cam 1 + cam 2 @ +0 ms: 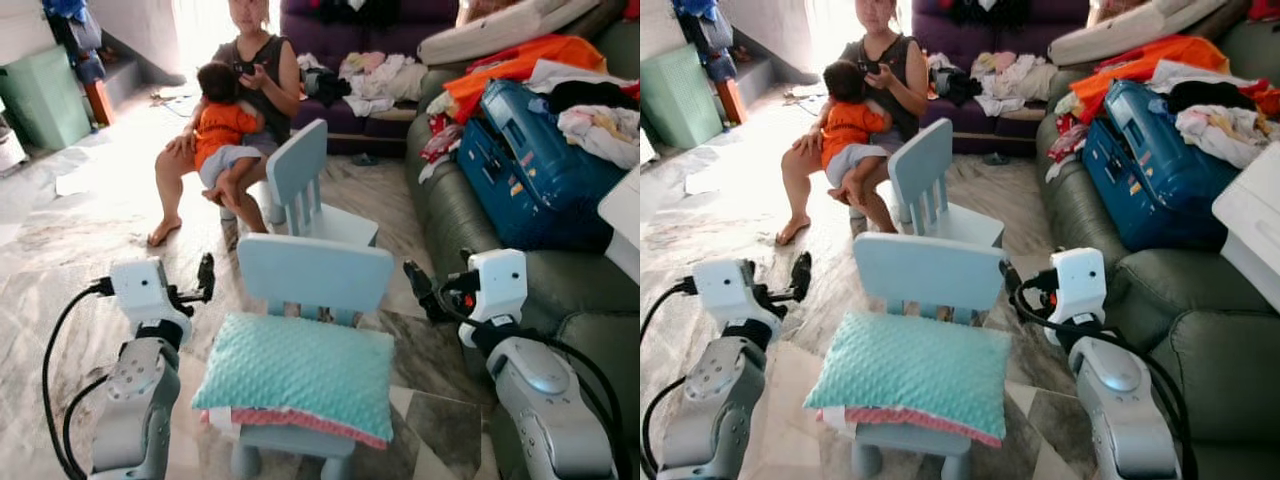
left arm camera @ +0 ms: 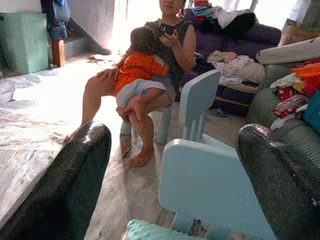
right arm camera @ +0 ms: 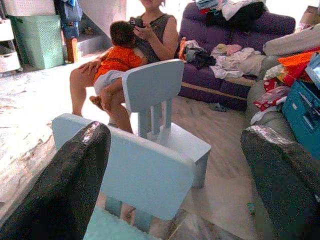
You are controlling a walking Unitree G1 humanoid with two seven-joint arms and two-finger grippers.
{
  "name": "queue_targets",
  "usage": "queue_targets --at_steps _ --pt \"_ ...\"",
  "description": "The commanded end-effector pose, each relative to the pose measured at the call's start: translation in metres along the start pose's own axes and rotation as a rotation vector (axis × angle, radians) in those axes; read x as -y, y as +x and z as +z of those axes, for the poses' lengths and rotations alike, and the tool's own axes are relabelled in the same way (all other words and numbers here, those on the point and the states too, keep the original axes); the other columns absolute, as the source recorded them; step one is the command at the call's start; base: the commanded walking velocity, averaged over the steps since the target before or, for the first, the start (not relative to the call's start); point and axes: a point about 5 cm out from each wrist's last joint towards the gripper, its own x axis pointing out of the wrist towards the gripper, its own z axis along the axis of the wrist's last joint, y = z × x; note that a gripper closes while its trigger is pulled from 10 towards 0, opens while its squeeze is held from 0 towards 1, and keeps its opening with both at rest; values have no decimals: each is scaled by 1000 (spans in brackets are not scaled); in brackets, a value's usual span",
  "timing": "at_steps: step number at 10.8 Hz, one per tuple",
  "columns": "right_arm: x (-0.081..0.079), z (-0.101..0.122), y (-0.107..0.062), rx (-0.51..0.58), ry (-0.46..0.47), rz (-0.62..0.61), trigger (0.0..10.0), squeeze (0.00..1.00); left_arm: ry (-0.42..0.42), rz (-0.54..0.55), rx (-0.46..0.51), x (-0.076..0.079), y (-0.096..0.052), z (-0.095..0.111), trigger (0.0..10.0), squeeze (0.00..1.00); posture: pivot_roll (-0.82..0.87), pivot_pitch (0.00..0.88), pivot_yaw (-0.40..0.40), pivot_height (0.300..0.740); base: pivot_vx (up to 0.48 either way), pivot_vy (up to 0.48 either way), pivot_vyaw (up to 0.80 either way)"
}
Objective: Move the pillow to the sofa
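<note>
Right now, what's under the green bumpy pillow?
The pillow lies on a small light-blue chair. A pink-red checked layer peeks out beneath its front edge. The chair's seat is mostly covered, so anything else there is hidden.

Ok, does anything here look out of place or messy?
Yes. The teal pillow lies on a small blue chair rather than a sofa, overhanging the seat's front edge. The green sofa is cluttered with a blue suitcase and loose clothes, leaving little free seat.

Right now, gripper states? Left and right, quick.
Left gripper: open, holding nothing, left of the pillow.
Right gripper: open, holding nothing, right of the small chair.
</note>
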Motion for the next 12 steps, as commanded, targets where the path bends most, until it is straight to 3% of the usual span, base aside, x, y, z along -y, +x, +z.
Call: queue_targets --at_steps 1,5,12 --pt "1 5 0 15 -8 -3 10000 0 2 -15 17 1 0 4 10000 0 -127 0 -44 740 326 0 0" --pt "2 5 0 13 -11 -3 10000 0 -10 -21 12 2 0 3 10000 0 -127 0 -44 740 307 0 0" --pt "3 1 -2 -14 1 -25 10000 0 3 -30 -8 4 -4 -4 10000 0 -127 0 -39 740 0 0 0"
